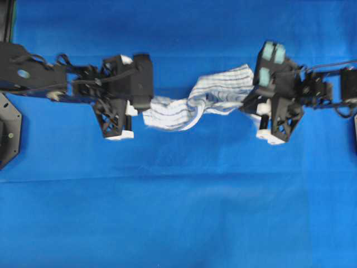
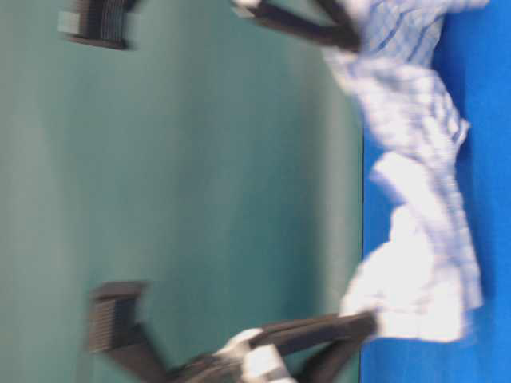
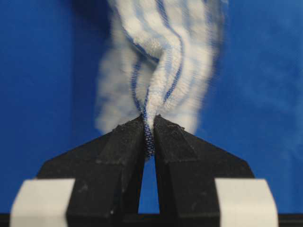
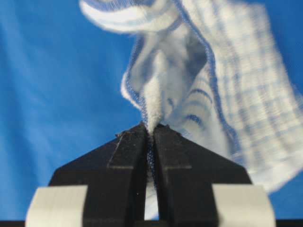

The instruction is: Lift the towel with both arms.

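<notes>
Towel (image 1: 195, 100) strung between both hands near the middle of the worktop (image 1: 178, 212), bunched and twisted along its length. Left end pinched in the left hand (image 1: 140, 106), right end in the right hand (image 1: 252, 96). Both wrist views confirm the grips: left hand (image 3: 149, 124) closed down on a narrow fold of cloth, right hand (image 4: 150, 128) closed the same way on a hemmed edge, almost no gap left between the tips on either side.

Step in hand, by judgement: grasp complete, lift under way or about to start. Towel (image 2: 423, 159) sagging in the middle in the table-level view; whether its lowest folds touch the blue tablecloth cannot be told through the blur.

Next move, by judgement:
- Raise both hands together at an even rate.
- Hold the spacing between the hands; pulling apart risks drawing the thin fold out of a grip.
- Continue until the sagging middle hangs off the surface.

Edges and room:
- Only a slim pinch of fabric held on each side; little margin against slip.
- Wide bare blue cloth on the near side and the far side of the towel.
- No other objects seen beside the arms.
</notes>
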`<action>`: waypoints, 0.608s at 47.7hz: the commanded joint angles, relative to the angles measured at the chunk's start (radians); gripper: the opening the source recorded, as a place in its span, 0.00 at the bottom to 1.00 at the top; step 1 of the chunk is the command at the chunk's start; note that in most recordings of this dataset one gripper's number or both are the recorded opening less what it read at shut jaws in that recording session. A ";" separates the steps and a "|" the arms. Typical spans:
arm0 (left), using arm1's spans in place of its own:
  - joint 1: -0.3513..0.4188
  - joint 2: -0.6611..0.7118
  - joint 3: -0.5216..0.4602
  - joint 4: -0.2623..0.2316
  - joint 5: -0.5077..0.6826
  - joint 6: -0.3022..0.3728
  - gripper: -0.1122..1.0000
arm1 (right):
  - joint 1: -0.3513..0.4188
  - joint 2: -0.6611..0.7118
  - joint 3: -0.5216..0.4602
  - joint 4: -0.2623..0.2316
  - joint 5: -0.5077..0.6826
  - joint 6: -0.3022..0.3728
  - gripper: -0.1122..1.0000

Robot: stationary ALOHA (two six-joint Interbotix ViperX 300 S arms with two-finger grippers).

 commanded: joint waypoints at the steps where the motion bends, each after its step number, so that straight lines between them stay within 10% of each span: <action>1: 0.000 -0.092 -0.041 -0.003 0.046 -0.003 0.13 | 0.003 -0.078 -0.064 -0.005 0.051 -0.006 0.13; 29: 0.066 -0.347 -0.334 0.006 0.302 -0.048 0.13 | 0.003 -0.262 -0.440 -0.149 0.351 -0.017 0.13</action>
